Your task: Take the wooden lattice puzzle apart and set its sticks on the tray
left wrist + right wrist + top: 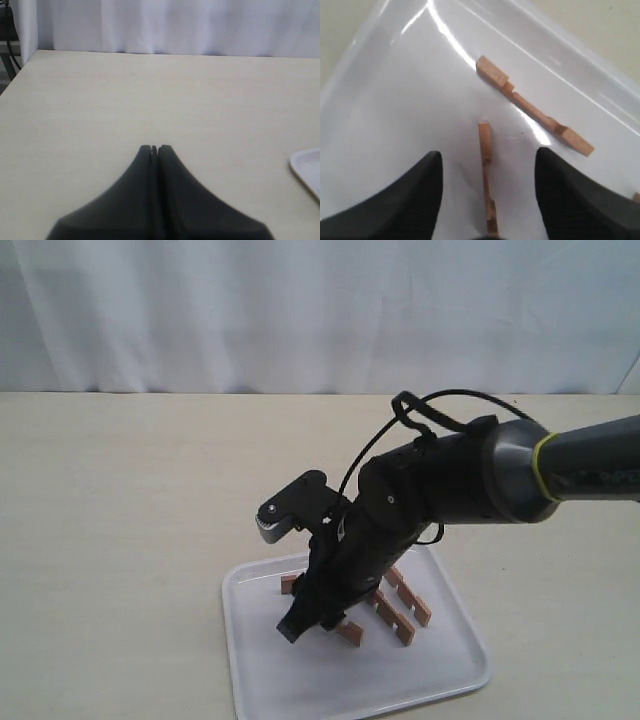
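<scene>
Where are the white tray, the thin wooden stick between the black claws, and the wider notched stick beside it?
Tray [300, 680]: exterior view, bare floor near its front.
Thin stick [487, 180]: right wrist view, midway along it.
Notched stick [532, 109]: right wrist view, slim middle section.

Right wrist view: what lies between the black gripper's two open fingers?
One reddish-brown notched wooden stick, lying on the white plastic tray; the right wrist view shows it.

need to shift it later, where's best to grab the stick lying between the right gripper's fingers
Grip the stick at its solid middle, between the two notches, coming straight down. It lies low on the tray, so only its long sides are reachable; the open right gripper straddles them.
</scene>
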Available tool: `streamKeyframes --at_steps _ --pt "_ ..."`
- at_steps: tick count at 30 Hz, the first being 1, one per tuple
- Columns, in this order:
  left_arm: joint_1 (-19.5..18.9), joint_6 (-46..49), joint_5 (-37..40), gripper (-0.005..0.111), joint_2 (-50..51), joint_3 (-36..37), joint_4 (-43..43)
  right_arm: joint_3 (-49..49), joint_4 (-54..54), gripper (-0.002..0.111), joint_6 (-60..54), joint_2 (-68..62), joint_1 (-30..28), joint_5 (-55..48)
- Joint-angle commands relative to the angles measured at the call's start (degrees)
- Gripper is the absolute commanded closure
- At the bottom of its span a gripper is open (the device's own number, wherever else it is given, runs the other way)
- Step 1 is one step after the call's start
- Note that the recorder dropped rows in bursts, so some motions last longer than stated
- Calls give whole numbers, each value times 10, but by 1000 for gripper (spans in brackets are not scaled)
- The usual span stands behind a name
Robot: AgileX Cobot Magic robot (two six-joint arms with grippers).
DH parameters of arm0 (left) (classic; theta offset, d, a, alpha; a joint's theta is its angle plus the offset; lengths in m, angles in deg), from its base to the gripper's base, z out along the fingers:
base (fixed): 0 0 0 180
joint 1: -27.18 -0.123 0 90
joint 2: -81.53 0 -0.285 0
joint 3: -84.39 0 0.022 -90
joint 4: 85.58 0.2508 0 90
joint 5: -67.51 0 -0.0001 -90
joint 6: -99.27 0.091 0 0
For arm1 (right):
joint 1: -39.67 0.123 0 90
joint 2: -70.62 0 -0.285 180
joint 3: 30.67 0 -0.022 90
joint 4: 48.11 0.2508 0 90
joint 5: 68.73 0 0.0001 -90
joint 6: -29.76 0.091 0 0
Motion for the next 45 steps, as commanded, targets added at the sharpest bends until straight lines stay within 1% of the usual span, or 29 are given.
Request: streamKeyframes --at_steps 1,9,11,12,15,16,18,20,22,25,31,35,37,39,41,45 --pt "-1 0 -4 107 -1 1 4 -22 2 55 3 38 1 -38" --pt "-1 0 -4 107 -1 1 4 -25 2 56 3 71 1 -20" --pt "-1 0 -4 107 -1 1 4 -21 2 65 3 71 1 -10" --pt "-1 0 -4 107 -1 1 4 -19 2 71 6 70 1 -6" --pt "-1 0 -4 107 -1 1 4 -8 2 97 9 70 1 24" --pt "-1 0 -4 107 -1 1 4 -3 0 104 13 70 0 35" --pt "-1 0 -4 107 -1 1 4 5 -2 104 21 70 -6 51" --pt "-1 0 -4 107 -1 1 4 4 -2 104 31 70 -21 43" --pt "-1 0 -4 107 -1 1 4 -4 -2 104 38 72 -42 17" --pt "-1 0 -4 107 -1 1 4 -11 -2 104 38 77 -89 -46" --pt "-1 0 -4 107 -1 1 4 -11 -2 104 43 97 -222 -156" --pt "-1 0 -4 107 -1 1 4 -11 -3 104 94 122 -323 -216" --pt "-1 0 -4 107 -1 1 4 -11 -3 104 130 132 -358 -240" --pt "-1 0 -4 107 -1 1 4 -6 -3 104 139 146 -395 -260" --pt "-1 0 -4 107 -1 1 4 15 0 104 147 171 -414 -255" --pt "-1 0 -4 107 -1 1 4 78 -4 104 148 243 -414 -191"
